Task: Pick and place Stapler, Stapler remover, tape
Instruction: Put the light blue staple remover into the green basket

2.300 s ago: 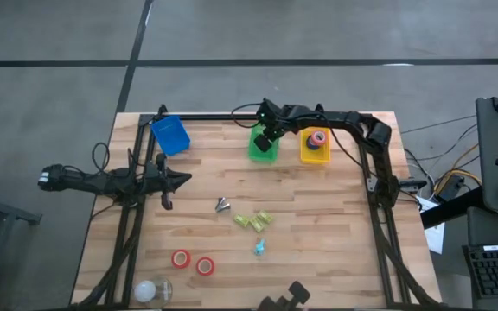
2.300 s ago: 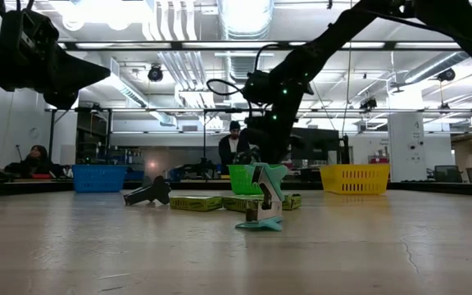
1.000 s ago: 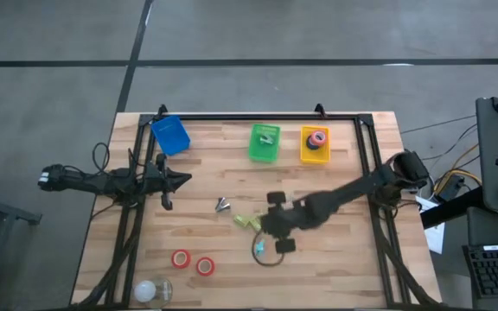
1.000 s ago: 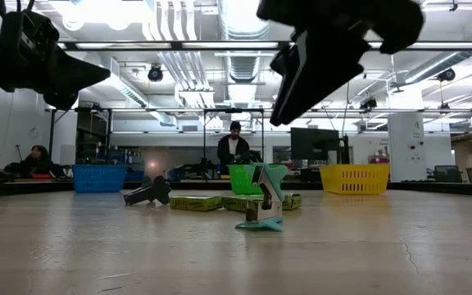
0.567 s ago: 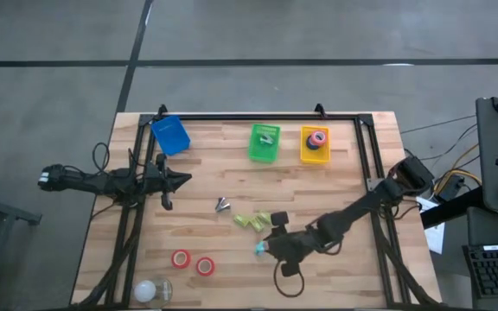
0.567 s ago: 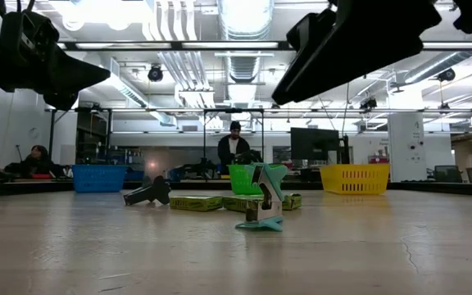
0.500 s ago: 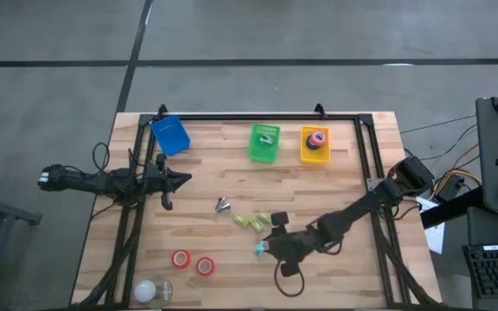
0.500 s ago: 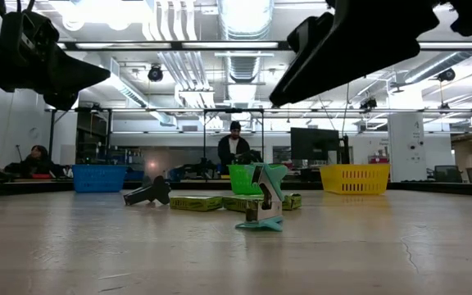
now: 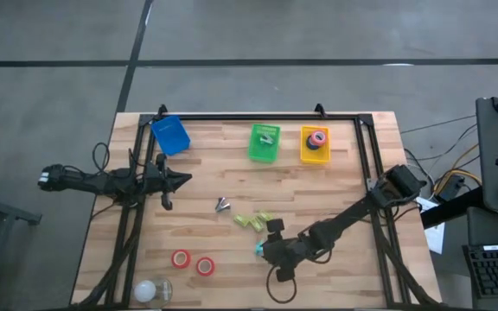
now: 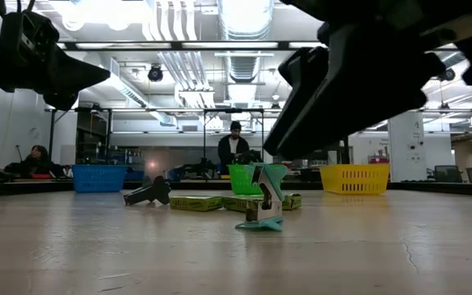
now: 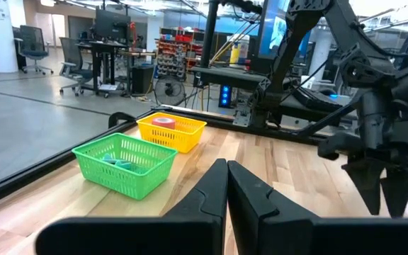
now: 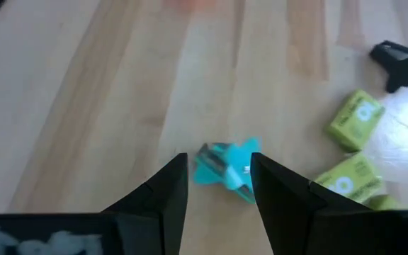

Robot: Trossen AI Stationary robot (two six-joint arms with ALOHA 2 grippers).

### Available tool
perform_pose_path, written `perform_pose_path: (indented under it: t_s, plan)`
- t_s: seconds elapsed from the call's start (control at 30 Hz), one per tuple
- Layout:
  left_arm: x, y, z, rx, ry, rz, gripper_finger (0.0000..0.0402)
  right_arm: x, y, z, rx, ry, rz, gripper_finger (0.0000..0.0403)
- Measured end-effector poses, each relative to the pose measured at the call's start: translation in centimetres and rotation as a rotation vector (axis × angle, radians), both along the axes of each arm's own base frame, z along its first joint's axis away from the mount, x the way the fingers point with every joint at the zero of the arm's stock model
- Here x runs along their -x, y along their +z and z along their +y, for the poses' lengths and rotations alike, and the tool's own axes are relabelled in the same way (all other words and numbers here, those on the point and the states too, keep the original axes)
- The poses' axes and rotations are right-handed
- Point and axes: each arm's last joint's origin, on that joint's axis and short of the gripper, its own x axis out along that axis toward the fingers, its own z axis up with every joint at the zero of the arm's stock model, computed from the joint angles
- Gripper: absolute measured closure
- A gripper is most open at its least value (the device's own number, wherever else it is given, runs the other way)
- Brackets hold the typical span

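A teal staple remover (image 12: 225,167) stands on the table near its middle (image 9: 258,250), upright in the low view (image 10: 262,203). My right gripper (image 12: 218,164) hangs open just above it (image 9: 267,250), one finger on either side and clear of it. My left gripper (image 9: 176,180) waits shut near the table's left edge (image 11: 227,178). A dark claw-shaped remover (image 9: 222,205) and yellow-green boxes (image 9: 252,220) lie just beyond the teal one. Two red tape rolls (image 9: 193,262) lie flat toward the near-left. More tape sits in the yellow basket (image 9: 316,145).
Along the far edge stand a blue bin (image 9: 170,135), a green basket (image 9: 264,143) holding a small item, and the yellow basket. A white roundish object (image 9: 148,290) lies at the near-left corner. Dark frame rails run along both sides. People show in the room beyond.
My right gripper has travelled from beside the green basket toward the near edge, and is now over the teal staple remover. Nothing on the table has moved.
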Motion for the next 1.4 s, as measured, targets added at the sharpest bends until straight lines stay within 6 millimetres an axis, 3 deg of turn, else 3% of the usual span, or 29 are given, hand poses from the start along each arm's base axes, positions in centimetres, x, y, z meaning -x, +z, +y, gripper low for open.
perform_pose_path:
  t_s: [0.43,0.7,1.07,1.4]
  plan:
    - [0.0,0.0,0.0,0.000,0.000,0.000,0.0387,-0.3,-1.0,0.0,0.035,-0.009,0.015,0.0270]
    - [0.0,0.0,0.0,0.000,0.000,0.000,0.0387,-0.3,-1.1,0.0,0.039,-0.017,0.017,0.0306]
    - [0.0,0.0,0.0,0.000,0.000,-0.001,0.0388,-0.4,-1.0,-0.2,0.053,-0.035,0.012,0.0386]
    - [0.0,0.0,0.0,0.000,0.000,0.000,0.0388,-0.7,0.1,-0.3,0.126,-0.055,0.044,0.0394]
